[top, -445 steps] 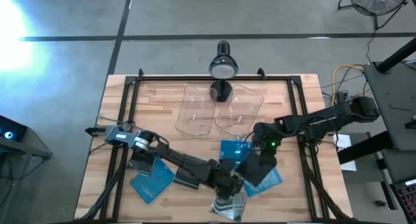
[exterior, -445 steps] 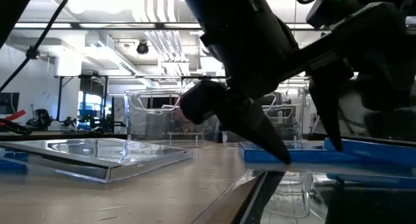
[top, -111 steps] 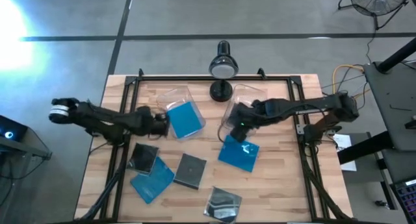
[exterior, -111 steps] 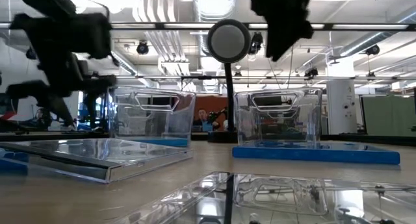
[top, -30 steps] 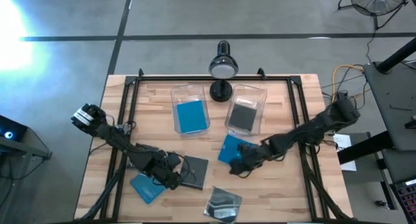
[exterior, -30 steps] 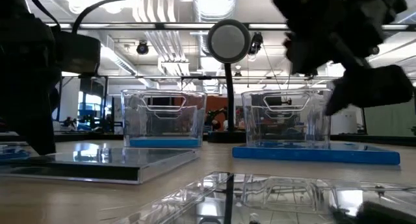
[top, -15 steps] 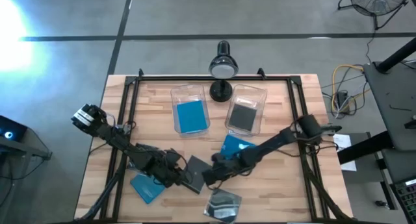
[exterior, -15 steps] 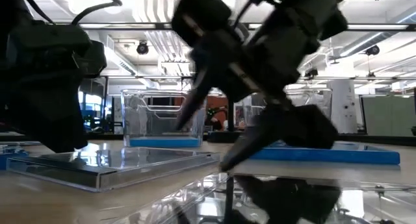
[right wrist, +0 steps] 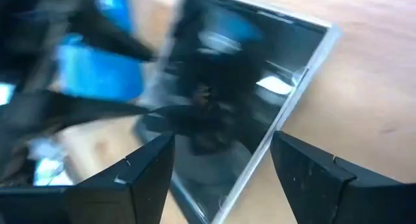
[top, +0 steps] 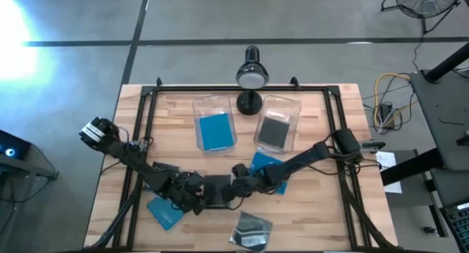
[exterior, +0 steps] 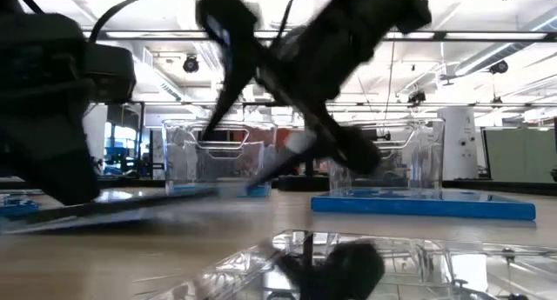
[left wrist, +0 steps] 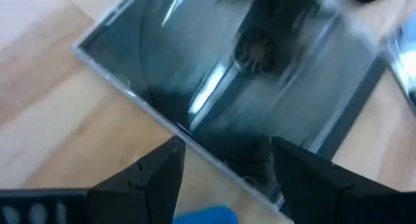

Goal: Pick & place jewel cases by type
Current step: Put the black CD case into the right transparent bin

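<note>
Left claw (top: pixel 196 194) and right claw (top: pixel 236 187) meet from opposite sides at the dark case (top: pixel 217 190) near the front middle of the worktop (top: pixel 330 209). Left fingers (left wrist: pixel 156 178) are spread, the case edge between them; right fingers (right wrist: pixel 146 172) are spread too, the case just ahead. One blue case (top: pixel 164 211) lies just to the left of the left claw, another (top: pixel 268 169) beside the right arm. A silvery clear case (top: pixel 252 230) sits in front of both claws. Beyond them, the left bin (top: pixel 199 106) holds a blue case and the right bin (top: pixel 293 110) a dark one.
</note>
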### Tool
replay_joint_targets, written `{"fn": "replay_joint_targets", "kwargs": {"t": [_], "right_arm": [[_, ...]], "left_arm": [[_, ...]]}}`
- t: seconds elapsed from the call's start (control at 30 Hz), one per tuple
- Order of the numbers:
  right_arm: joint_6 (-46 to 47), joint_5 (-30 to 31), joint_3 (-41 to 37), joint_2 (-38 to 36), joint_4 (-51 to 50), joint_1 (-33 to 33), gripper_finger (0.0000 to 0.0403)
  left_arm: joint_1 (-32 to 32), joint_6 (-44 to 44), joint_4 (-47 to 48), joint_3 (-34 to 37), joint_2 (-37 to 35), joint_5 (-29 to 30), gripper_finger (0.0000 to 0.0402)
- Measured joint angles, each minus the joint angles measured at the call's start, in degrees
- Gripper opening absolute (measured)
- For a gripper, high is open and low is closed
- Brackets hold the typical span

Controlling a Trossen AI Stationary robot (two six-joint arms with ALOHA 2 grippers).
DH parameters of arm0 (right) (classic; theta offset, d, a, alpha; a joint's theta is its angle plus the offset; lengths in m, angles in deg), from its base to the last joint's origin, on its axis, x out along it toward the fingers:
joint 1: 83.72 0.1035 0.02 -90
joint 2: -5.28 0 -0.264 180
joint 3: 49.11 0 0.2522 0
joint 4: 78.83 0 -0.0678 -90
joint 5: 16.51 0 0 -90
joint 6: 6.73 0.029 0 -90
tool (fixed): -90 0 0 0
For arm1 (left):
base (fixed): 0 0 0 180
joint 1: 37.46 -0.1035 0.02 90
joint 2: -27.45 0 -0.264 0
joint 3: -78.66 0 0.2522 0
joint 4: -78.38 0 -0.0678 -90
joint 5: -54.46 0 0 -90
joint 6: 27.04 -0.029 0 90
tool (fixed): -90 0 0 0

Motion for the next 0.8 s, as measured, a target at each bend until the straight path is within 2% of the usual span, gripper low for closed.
{"fn": "replay_joint_targets", "kwargs": {"t": [0.3, 0.37, 0.47, 0.57, 0.67, 0.73, 0.8], "right_arm": [[-2.48, -3.55, 1.55, -1.05, -1.01, -1.39, 0.0245], [-5.91, -3.63, 2.07, -2.2, -0.75, -1.49, 0.0247], [-16.04, -4.27, 4.91, -4.57, 0.72, -2.52, 0.0249], [-22.2, -6.14, 7.2, -6.48, -3.27, -3.94, 0.0247], [-24.3, -6.56, 8.63, -6.33, -5.19, -4.28, 0.0247], [-22.15, -6.54, 9.06, -5.77, -8.36, -4.04, 0.0247], [-16.51, -7.17, 8.8, -5.75, -19.83, -3.9, 0.0246]], "left_arm": [[0.48, -0.95, -0.36, 0.14, -0.03, -1.43, 0.0213], [0.74, -0.95, -0.62, 0.18, 0.0, -1.54, 0.0213], [0.99, -1.07, -2.37, 0.16, 0.07, -2.06, 0.0213], [1.28, -1.42, -2.46, 0.09, 0.19, -2.07, 0.0213], [1.38, -1.15, -2.48, 0.11, 0.21, -2.0, 0.0213], [1.38, -0.6, -2.49, 0.11, 0.21, -1.98, 0.0213], [1.41, -0.19, -2.65, 0.12, 0.21, -1.93, 0.0213]]}}
